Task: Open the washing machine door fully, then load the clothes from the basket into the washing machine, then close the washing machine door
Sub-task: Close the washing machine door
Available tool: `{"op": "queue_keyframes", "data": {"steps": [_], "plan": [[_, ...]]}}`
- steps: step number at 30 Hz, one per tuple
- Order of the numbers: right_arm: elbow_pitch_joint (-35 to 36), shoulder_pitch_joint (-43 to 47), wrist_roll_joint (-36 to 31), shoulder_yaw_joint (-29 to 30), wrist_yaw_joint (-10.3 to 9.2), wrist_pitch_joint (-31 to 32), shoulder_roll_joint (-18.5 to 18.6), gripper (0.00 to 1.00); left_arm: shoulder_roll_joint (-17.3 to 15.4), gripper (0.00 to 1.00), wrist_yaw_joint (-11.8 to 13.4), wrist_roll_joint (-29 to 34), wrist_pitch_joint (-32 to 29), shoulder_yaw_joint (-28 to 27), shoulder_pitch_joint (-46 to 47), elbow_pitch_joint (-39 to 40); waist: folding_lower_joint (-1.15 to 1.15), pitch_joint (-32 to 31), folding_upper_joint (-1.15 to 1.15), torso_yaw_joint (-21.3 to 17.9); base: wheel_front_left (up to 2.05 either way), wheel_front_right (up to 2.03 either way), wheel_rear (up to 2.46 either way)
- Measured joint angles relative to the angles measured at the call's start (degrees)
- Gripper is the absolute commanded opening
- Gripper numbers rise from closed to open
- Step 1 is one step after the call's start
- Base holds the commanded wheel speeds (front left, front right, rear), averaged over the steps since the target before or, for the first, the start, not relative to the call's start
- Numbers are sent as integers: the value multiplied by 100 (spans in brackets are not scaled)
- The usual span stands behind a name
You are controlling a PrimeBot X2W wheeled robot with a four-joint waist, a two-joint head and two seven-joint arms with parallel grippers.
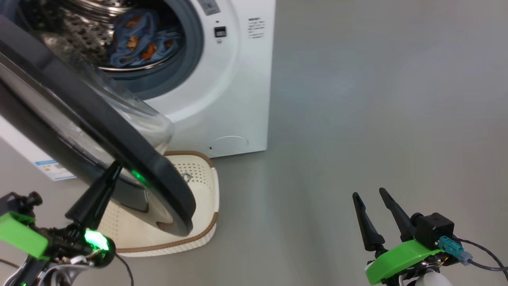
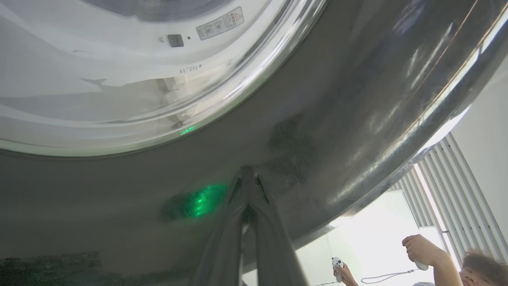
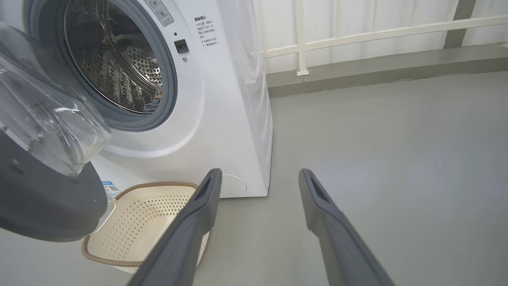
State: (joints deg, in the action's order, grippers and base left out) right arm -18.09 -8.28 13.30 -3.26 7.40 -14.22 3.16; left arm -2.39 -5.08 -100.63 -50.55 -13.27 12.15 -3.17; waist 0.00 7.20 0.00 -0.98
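Note:
The white washing machine (image 1: 238,79) stands with its drum exposed, and the light blue bear-print clothes (image 1: 143,39) lie inside the drum. The washing machine door (image 1: 119,147), a glossy black ring with a clear glass bowl, hangs partly swung out over the cream basket (image 1: 206,234) on the floor. My left gripper (image 1: 116,169) is shut, its tips pressed against the door's outer black face (image 2: 337,119); the joined tips (image 2: 247,172) hold nothing. At the lower right my right gripper (image 1: 368,192) is open and empty above the floor. The basket (image 3: 158,184) looks empty past my right gripper (image 3: 260,174).
Bare grey floor (image 1: 377,99) stretches to the right of the machine. A white railing and a low ledge (image 3: 357,35) run behind it. A person's hands with hand-held controllers (image 2: 416,254) show beyond the door's edge. A round flap (image 1: 228,143) sits low on the machine's front.

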Motion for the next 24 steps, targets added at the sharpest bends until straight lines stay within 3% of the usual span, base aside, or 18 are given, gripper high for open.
{"op": "queue_keyframes", "data": {"steps": [13, 24], "plan": [[8, -125, 100, -14, 0, -1, -1, 100, 60, 0, -180, 34, 570, 74, 665, -372, 0, 221, 0, -713, 0, 0, 0], [-16, -125, 141, -2, 0, -4, -2, 100, 69, 0, -180, 122, 834, 40, 680, -436, 0, 139, 0, -670, 0, 0, 0]]}}
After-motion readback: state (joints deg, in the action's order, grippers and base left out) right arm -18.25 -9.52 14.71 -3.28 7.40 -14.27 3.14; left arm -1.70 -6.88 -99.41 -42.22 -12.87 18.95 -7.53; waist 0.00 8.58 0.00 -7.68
